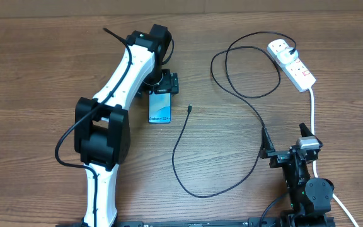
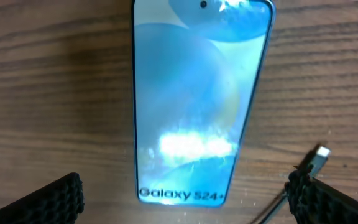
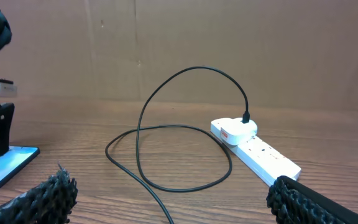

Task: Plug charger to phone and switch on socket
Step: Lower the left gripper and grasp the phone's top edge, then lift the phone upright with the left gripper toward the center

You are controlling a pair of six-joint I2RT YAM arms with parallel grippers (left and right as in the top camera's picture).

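The phone lies flat with its light blue screen up and "Galaxy S24+" at its near end. My left gripper hovers over the phone's far end, open, its fingers astride the phone without touching it. The charger, a thin black cable, has its connector tip lying free just right of the phone. Its other end sits in the white socket at the back right. My right gripper is open near the front right, empty.
A thick white cord runs from the socket toward the front edge, past my right arm. The black cable loops widely across the middle of the wooden table. A cardboard wall stands behind the table.
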